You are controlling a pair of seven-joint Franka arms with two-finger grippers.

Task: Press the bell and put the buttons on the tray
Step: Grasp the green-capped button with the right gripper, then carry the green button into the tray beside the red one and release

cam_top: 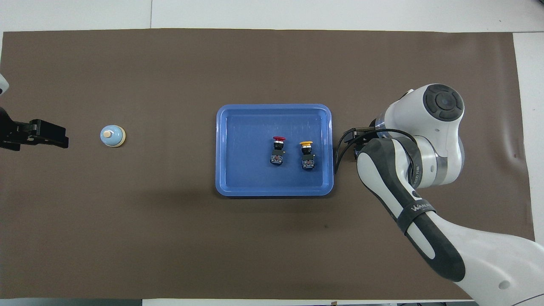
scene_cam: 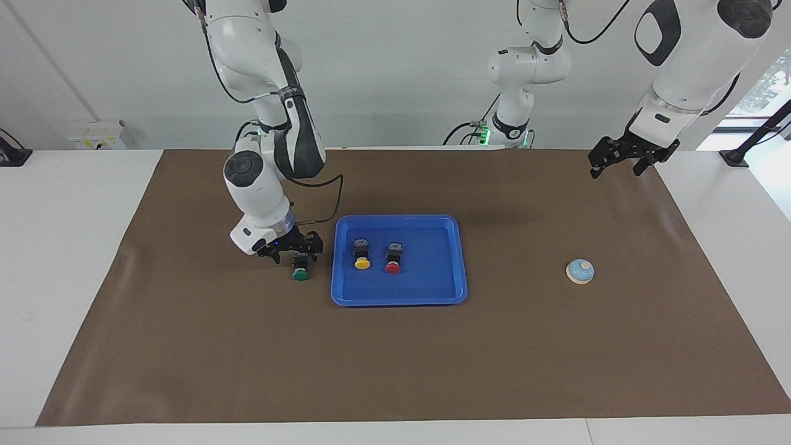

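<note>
The blue tray (scene_cam: 460, 259) lies mid-mat and also shows in the overhead view (cam_top: 221, 148). In it lie the yellow button (scene_cam: 362, 254) (cam_top: 307, 154) and the red button (scene_cam: 393, 257) (cam_top: 277, 150). The green button (scene_cam: 301, 272) lies on the mat beside the tray, toward the right arm's end; the arm hides it in the overhead view. My right gripper (scene_cam: 301, 254) is down at it, still open. The bell (scene_cam: 580, 271) (cam_top: 112, 136) stands toward the left arm's end. My left gripper (scene_cam: 618, 168) (cam_top: 63, 140) waits open, raised over the mat's edge.
A brown mat (scene_cam: 395, 358) covers the table. The right arm's elbow and forearm (cam_top: 403, 191) hang over the mat beside the tray. Bare white table (scene_cam: 68, 247) lies past the mat's ends.
</note>
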